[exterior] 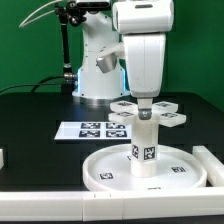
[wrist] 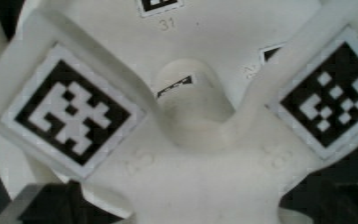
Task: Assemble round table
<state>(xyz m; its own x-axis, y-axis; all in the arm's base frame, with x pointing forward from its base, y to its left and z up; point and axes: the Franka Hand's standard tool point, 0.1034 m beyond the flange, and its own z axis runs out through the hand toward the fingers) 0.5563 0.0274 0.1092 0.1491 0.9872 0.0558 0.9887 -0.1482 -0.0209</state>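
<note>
Exterior view: gripper [exterior: 146, 103] poised directly over the cross-shaped piece [exterior: 146, 113], which sits atop the upright leg [exterior: 146, 146] standing at the center of the round disc [exterior: 110, 170] on the black desk [exterior: 35, 120], marker board [exterior: 88, 129] lying behind. Wrist view: cross-shaped piece [wrist: 176, 120] fills the frame, 2 tags flanking its hub; the gripper is spread, not pinching.

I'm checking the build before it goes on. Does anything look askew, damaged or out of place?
Nothing stands out. The leg stands upright in the disc, the cross piece sits level on top of it under the gripper, and the marker board lies flat behind. No damage shows.
</note>
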